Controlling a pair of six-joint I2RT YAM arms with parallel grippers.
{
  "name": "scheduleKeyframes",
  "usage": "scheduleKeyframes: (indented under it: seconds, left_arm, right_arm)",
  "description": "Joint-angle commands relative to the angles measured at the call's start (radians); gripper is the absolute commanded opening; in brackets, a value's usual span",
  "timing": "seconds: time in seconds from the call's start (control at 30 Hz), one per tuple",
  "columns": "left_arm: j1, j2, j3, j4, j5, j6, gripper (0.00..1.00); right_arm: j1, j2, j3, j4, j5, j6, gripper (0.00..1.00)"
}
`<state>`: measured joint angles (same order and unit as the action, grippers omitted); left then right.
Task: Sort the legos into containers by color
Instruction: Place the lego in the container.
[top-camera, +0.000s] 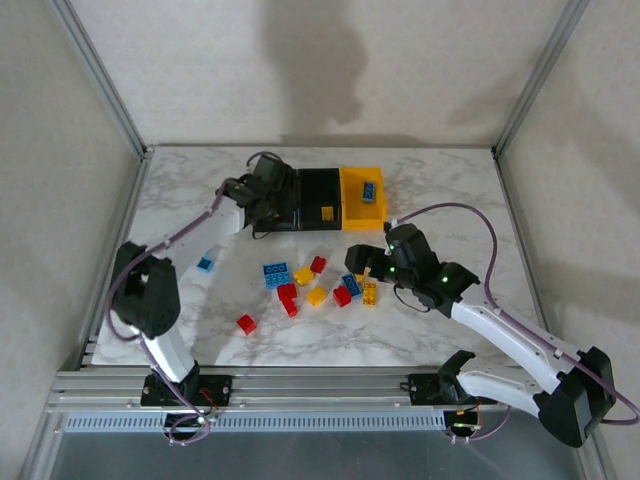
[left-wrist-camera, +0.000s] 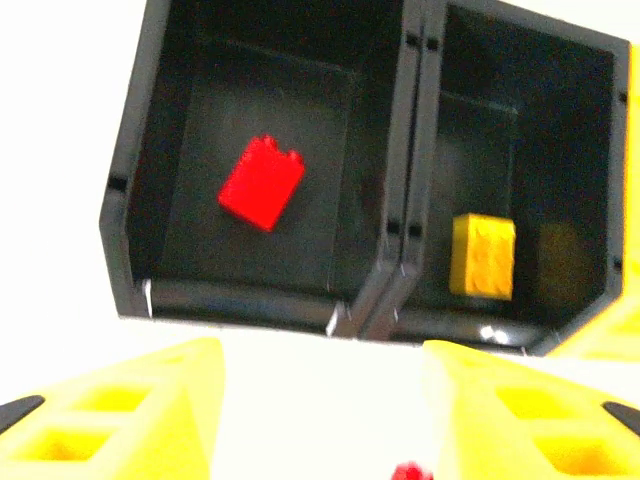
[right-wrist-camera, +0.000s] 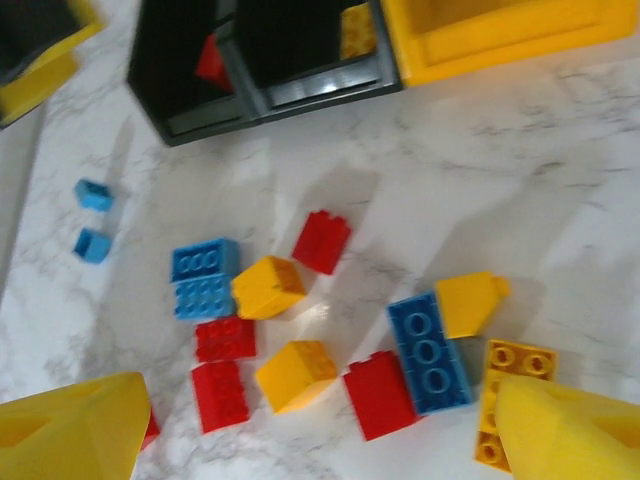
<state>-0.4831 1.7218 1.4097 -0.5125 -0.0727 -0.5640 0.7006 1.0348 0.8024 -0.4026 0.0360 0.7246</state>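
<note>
Hovering my left gripper (left-wrist-camera: 320, 400) at the upper middle of the overhead view, above the left black bin (left-wrist-camera: 125, 160), I have its yellow fingers (left-wrist-camera: 120, 410) parted with nothing between them; a red brick (left-wrist-camera: 262, 183) sits inside that bin, and a yellow brick (left-wrist-camera: 483, 256) lies in the middle black bin (left-wrist-camera: 450, 328) to its right; the yellow-orange bin (top-camera: 352, 215) at the right end of the row holds a blue brick (top-camera: 370, 190); my right gripper (right-wrist-camera: 320, 390) hangs spread wide and empty over the loose pile at the centre of the marble table (right-wrist-camera: 560, 180); low in that wrist view a red block (right-wrist-camera: 378, 393) stands touching a long blue brick (right-wrist-camera: 430, 352), with a yellow sloped piece (right-wrist-camera: 470, 302) just above the blue one and a flat yellow plate (right-wrist-camera: 508, 375) at its right, partly under my finger; two small light-blue pieces (right-wrist-camera: 93, 193) lie well apart at the left edge; I judge all of these light, rigid and hard, with smooth glossy walls that could squirt out of a skewed pinch; I would take each across two flat parallel sides, low on the body, never over the studs or a slope; the red block looks awkward, since the blue brick presses one side, so I would close across its free faces; the plate is thin and probably wants a grip on its long edges
</note>
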Motion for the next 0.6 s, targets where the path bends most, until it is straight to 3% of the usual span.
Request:
scheduleKeyframes:
  seconds: [0.0, 0.3, 0.57]
  left_arm:
    - [-0.029, -0.109, -0.124, 0.066, 0.080, -0.014, 0.56]
    - [-0.117, -0.346, -0.440, 0.250, 0.182, -0.086, 0.61]
    - [-0.237, -0.378, -0.540, 0.356, 0.195, -0.106, 0.61]
  right_arm:
    - [-0.058, -0.010, 0.028, -0.093, 0.061, -0.003, 0.90]
    - [-0.174, 0.057, 0.050, -0.174, 0.081, 0.032, 0.92]
    - [-0.252, 0.162, 0.070, -0.239, 0.142, 0.086, 0.93]
